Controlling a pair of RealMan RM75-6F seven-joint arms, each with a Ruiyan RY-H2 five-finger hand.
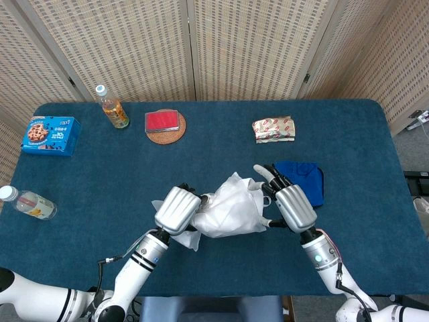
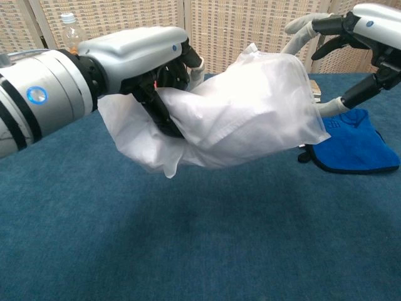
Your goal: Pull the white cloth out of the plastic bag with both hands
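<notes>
Water bottle (image 1: 27,203): stands up at the 9 o'clock edge of the blue table (image 1: 100,168).
Cookie box (image 1: 51,134): blue, near the table's 10 o'clock corner.
Juice bottle (image 1: 111,106): stands up at about 11 o'clock, just left of the round mat.
Red pack (image 1: 162,120): sits on a round brown mat (image 1: 165,135) toward 12 o'clock.
Left hand (image 1: 177,210): its fingers are wrapped tight on one end of the plastic bag (image 2: 250,106). It holds the bag up off the table.
Plastic bag: see-through and puffy, in the middle of the table toward 6 o'clock, between the two hands.
White cloth (image 2: 135,135): I cannot tell the cloth from the bag; a white flap hangs down under the left hand.
Right hand (image 1: 289,202): at the bag's 3 o'clock end with fingers spread. Fingertips reach the bag's edge, but I cannot tell if it grips.
Blue cloth (image 1: 305,178): lies flat just past the right hand.
Snack pack (image 1: 273,129): red and white, at about 1 o'clock.
</notes>
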